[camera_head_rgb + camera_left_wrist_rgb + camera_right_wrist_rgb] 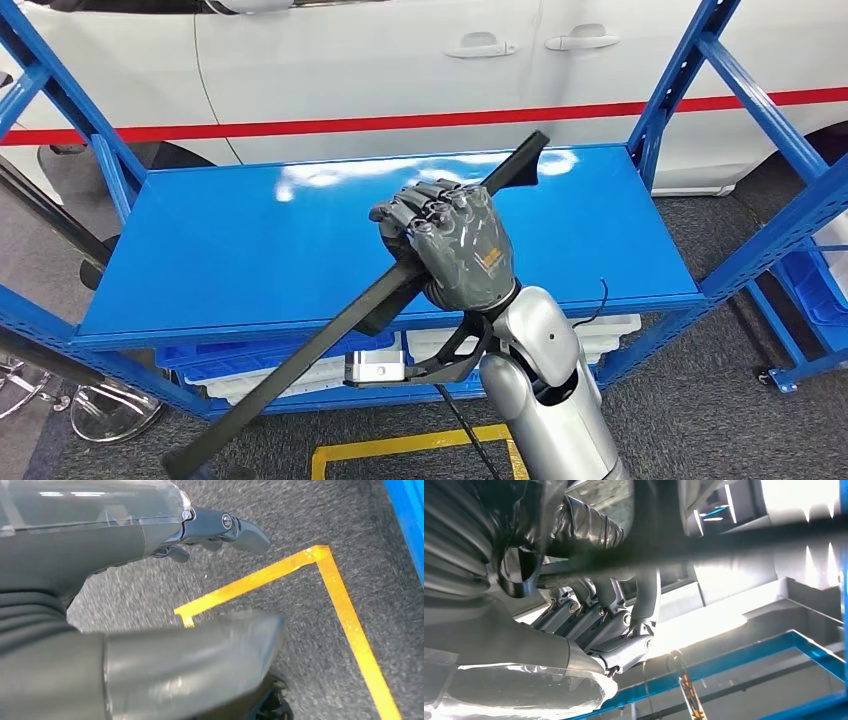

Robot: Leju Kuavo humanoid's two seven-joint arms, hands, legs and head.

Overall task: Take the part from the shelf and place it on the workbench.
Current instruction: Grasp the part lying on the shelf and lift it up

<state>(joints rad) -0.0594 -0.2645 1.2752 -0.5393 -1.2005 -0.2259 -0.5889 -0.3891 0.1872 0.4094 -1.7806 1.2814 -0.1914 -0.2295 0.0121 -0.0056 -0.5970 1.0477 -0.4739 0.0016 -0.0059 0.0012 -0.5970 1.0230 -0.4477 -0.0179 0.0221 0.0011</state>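
Note:
The part is a long black strip (300, 358) running on a slant from the shelf's back right down past its front edge to the lower left. My right hand (455, 245) grips it near the middle, above the blue shelf board (250, 240), with the fingers wrapped over the strip. In the right wrist view the same strip (744, 540) crosses as a dark blurred bar through my right hand's fingers (594, 605). My left hand (150, 580) hangs over the grey carpet, holding nothing, fingers apart.
Blue uprights (745, 130) and diagonal braces frame the shelf on both sides. A white car (400, 60) with a red stripe stands right behind it. Blue and white bins (280, 365) sit on the lower level. Yellow tape (345, 615) marks the floor.

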